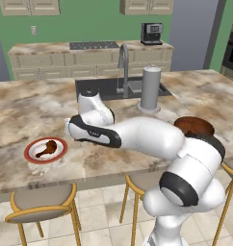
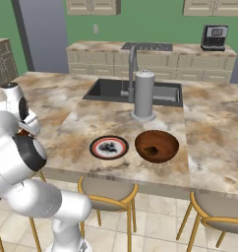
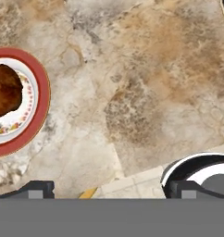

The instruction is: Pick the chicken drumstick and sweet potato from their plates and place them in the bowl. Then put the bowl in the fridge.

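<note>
On the marble island counter [image 1: 22, 105] the bowl [image 2: 157, 145] at the right already holds a dark lump, judged the sweet potato [image 2: 151, 150], so the step in hand is fetching the chicken drumstick [image 1: 45, 149] from the red-rimmed plate [image 1: 32, 146] at the near left, which calls for the gripper [image 3: 109, 189], fingertips spread wide and empty, to shift left over it and descend.

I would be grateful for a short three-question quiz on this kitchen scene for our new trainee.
1. True or false: the drumstick lies on the red-rimmed plate.
2. What lies in the bowl? A) a small brown lump B) a fork C) nothing
3. Fill in: in the hand view, the fingertips of the gripper stand wide apart, so it is ____.

Key: 1 true; 2 A; 3 open.
</note>
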{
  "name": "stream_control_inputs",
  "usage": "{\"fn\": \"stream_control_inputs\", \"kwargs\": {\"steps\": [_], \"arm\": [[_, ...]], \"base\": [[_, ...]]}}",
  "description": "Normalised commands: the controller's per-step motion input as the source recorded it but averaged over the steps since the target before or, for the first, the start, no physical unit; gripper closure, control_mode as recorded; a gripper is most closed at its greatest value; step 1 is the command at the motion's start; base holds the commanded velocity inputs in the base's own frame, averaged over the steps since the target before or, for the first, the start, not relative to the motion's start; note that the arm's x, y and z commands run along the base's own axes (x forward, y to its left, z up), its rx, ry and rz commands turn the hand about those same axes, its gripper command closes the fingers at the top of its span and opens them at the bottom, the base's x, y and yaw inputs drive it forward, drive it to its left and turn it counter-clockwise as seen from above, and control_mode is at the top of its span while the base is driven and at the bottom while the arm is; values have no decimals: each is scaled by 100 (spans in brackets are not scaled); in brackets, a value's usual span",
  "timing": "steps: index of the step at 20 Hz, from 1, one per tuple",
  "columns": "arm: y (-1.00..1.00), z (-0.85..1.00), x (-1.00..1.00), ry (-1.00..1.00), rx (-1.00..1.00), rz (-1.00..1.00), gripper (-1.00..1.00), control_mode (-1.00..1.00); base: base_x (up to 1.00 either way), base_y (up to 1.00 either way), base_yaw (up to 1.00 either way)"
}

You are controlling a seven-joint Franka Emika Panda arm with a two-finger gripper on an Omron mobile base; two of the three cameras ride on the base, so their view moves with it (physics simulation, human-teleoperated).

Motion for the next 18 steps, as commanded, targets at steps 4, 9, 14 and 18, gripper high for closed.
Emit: {"fn": "stream_control_inputs", "kwargs": {"steps": [4, 9, 14, 18], "arm": [[61, -21, 15, 0, 3, -2, -100, -100], [44, -15, 29, 0, 8, 1, -100, -100], [38, -15, 31, 0, 2, 5, -100, -100], [22, -28, 29, 0, -5, 0, -100, -100]], "base": [[0, 0, 0], [0, 0, 0], [0, 0, 0], [0, 0, 0]]}}
